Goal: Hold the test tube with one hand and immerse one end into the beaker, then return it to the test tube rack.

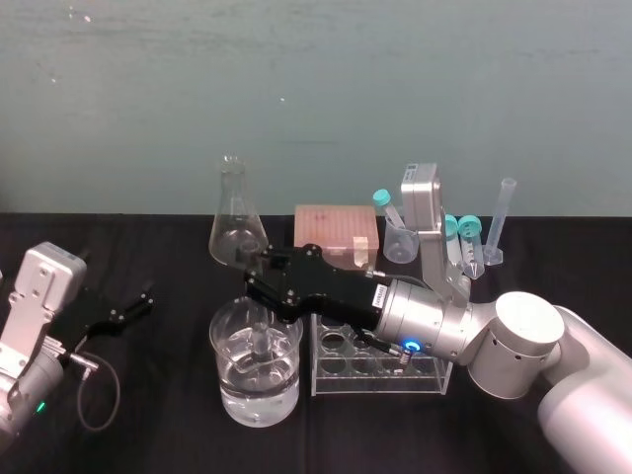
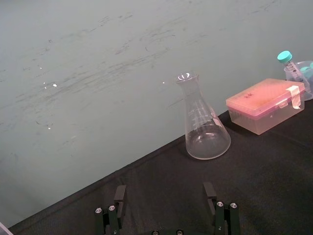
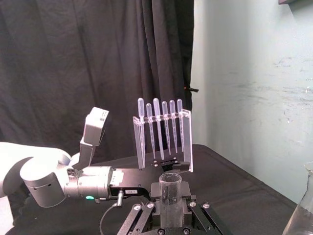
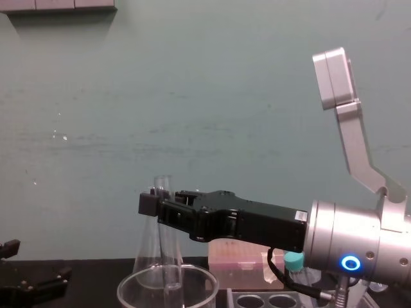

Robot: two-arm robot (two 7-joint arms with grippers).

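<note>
1. The black two-fingered right gripper [image 1: 259, 288] reaches in from the right. It is clamped on the long, slim, clear glass test tube [image 3: 170, 196] just below its open top.
2. The test tube stands upright, its lower end inside the wide clear glass beaker [image 1: 232, 400], which holds clear liquid. The beaker stands just left of the pale translucent test tube rack [image 1: 380, 383] on the black tabletop [image 1: 168, 425].
3. The left gripper [image 2: 165, 196] sits at the tabletop's left side, fingers spread wide and holding nothing.
</note>
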